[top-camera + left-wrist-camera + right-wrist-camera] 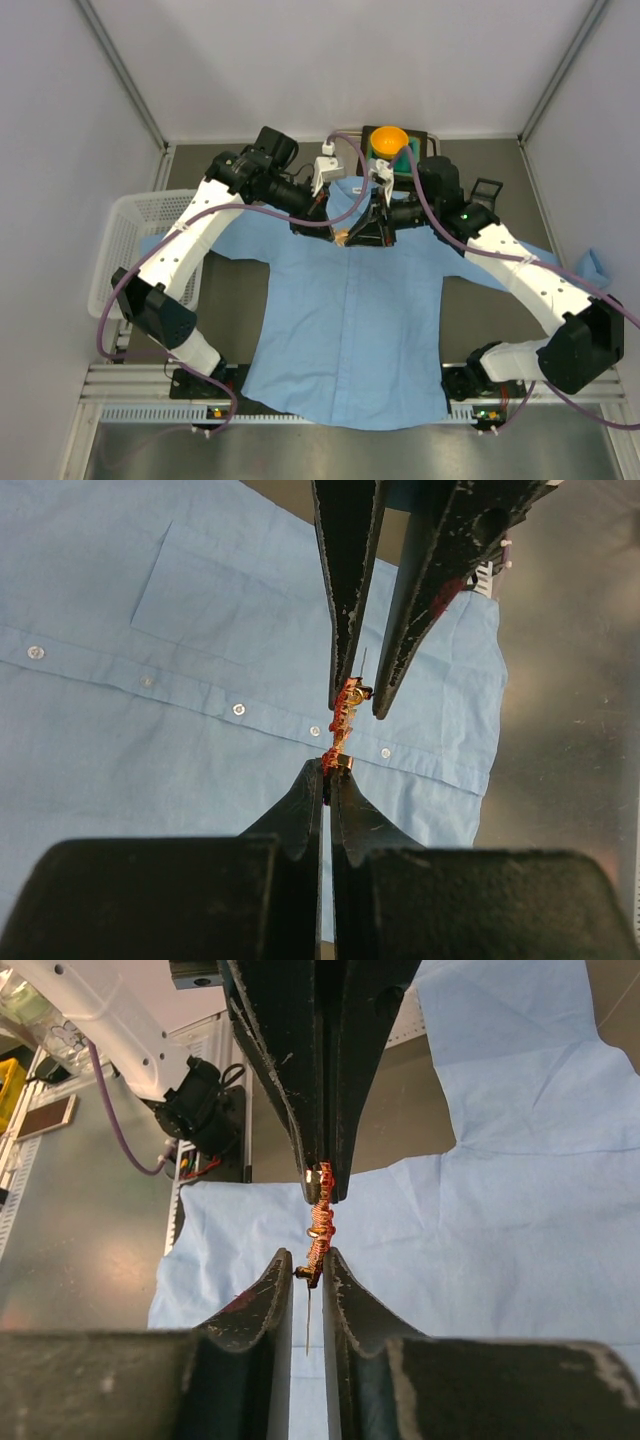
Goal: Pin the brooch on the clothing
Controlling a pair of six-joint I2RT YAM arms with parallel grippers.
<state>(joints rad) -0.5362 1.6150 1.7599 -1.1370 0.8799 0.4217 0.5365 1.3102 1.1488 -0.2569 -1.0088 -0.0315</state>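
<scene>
Brooch: one, red-orange, held edge-on in the air above the shirt, at the upper centre of the top view, just below the collar. One end is pinched by the pressed-together left gripper. The other end is straddled by the right gripper, whose jaws stand narrowly apart; whether they press on it cannot be told. A bare needle is seen projecting from the brooch, so the clasp is judged open. Nothing is pinned yet: piercing the fabric and closing the clasp are judged to remain. Counted left to right in the top view: one white basket, two grippers, one shirt, one brooch, one orange bowl, one small blue cloth.
</scene>
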